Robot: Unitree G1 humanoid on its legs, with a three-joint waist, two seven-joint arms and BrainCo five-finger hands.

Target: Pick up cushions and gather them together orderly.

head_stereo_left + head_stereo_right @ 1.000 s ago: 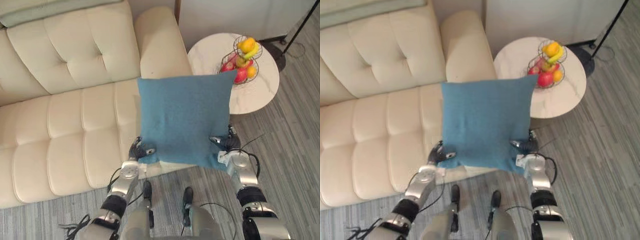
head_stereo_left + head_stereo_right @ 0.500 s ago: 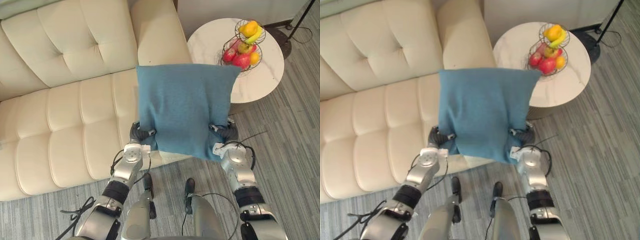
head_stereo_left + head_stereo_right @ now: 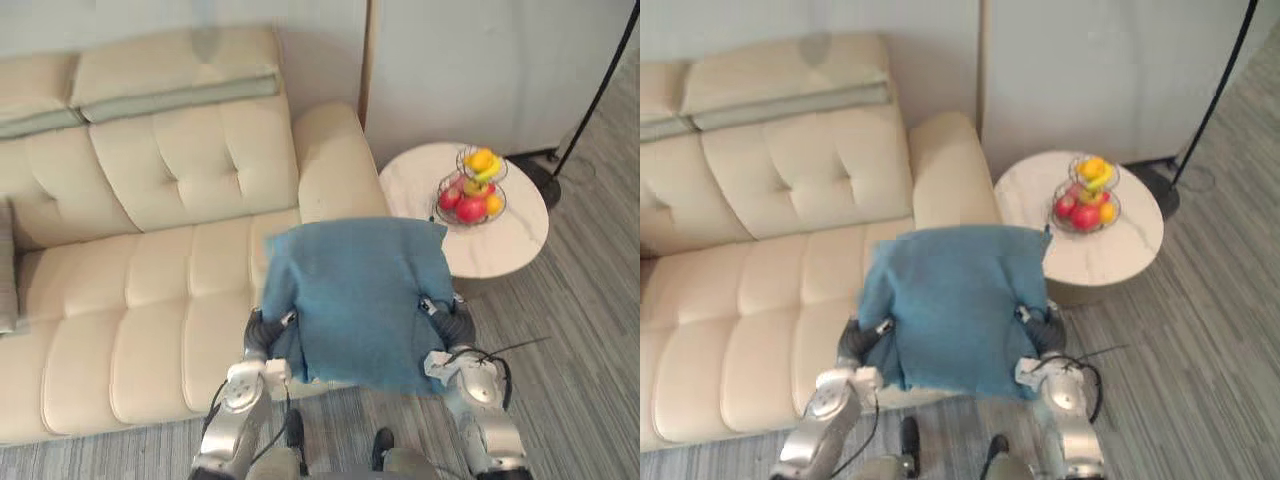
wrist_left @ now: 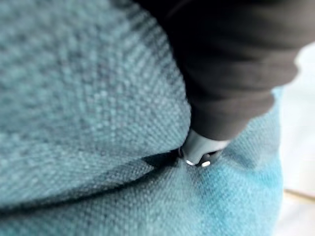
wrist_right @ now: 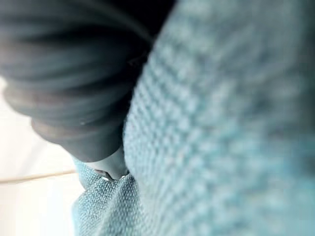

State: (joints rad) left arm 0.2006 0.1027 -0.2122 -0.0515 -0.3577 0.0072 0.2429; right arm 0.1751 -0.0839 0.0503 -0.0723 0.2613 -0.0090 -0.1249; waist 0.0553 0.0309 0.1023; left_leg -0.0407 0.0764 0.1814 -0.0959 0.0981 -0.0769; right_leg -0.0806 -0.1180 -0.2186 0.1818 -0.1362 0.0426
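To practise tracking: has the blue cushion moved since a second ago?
Yes. The blue cushion has drawn back from the fruit basket, toward the robot.

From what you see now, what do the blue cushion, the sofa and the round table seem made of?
The blue cushion: woven fabric, matte; the wrist views show a coarse weave. The sofa: probably leather or imitation, cream, with a soft sheen and tufted seams. The round table: top looks like pale marble or stone, with faint grey veins.
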